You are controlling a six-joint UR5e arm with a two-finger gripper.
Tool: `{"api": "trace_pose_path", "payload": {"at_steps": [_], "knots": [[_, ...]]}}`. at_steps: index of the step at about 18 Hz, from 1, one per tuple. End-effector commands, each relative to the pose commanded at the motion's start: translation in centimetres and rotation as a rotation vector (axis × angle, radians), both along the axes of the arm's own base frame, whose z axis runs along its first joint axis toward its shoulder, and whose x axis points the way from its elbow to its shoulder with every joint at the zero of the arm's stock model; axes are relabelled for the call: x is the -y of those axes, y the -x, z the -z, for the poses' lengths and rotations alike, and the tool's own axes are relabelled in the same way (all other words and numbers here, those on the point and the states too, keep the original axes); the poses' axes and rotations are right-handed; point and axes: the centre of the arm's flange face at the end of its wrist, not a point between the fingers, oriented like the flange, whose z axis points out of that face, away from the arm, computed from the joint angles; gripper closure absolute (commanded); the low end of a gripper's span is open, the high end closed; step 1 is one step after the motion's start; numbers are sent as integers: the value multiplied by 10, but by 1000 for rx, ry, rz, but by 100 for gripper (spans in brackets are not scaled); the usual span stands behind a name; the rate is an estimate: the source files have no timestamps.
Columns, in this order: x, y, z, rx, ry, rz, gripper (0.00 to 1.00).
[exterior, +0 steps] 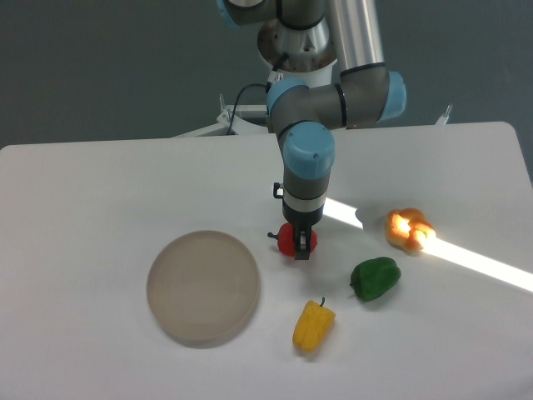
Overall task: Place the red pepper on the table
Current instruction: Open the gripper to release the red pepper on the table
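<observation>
The red pepper (289, 240) sits near the middle of the white worktop (100, 192), held between the two dark fingers of the end effector (299, 244), which are clamped on it from either side; its short dark stem points to the left. Whether the pepper's underside touches the worktop surface or hangs just above it cannot be told from this view. The end effector points straight down from a grey wrist with a light-blue cap, and the UR5e arm (310, 158) rises from there toward the rear edge of the worktop, where its base stands. To the left and slightly nearer the camera lies a round beige-grey plate (203, 287), flat on the worktop and apart from the pepper. In front of the red pepper, nearer the camera, lies a yellow pepper (313, 326) with a thin dark stem at its top. To the right of that, a green pepper (375, 278) rests on the worktop, near but not touching the yellow one. Further right, an orange pepper (409, 229) lies within a bright band of light (483, 265) that crosses the worktop diagonally from beside the end effector to the right edge; glare washes out part of its surface. The background behind the worktop is a dark grey-green wall.
</observation>
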Motion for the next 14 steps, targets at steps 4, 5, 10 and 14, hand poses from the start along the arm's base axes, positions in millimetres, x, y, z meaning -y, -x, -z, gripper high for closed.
{"api": "trace_pose_path", "payload": {"at_steps": [4,5,10,14], "knots": [[0,0,2,1,3,1,32],[0,0,2,1,3,3,32],[0,0,6,6,9,1,30],[0,1,6,6,9,0,26]]}}
